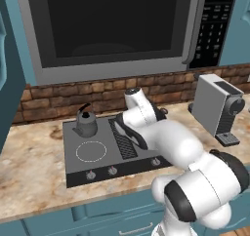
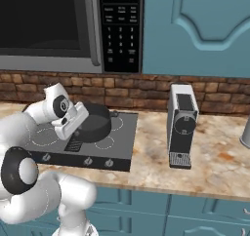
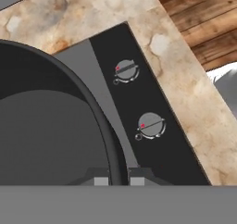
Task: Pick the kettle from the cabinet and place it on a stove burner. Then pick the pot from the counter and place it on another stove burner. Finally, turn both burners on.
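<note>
Fingers clamped on pot rim, one tip inside the wall, one outside, seen in hand view. Pot is over the cooktop's right side in right base view, held by the hand at its 9 o'clock edge; can't tell if it touches the glass. Kettle stands upright on the back-left burner, at 12 o'clock from the empty front-left burner ring. Two knobs in hand view sit at 1–2 o'clock from the pot rim, on the dark front strip. Coffee machine stands on the bench at 3 o'clock of the cooktop, apart from it.
</note>
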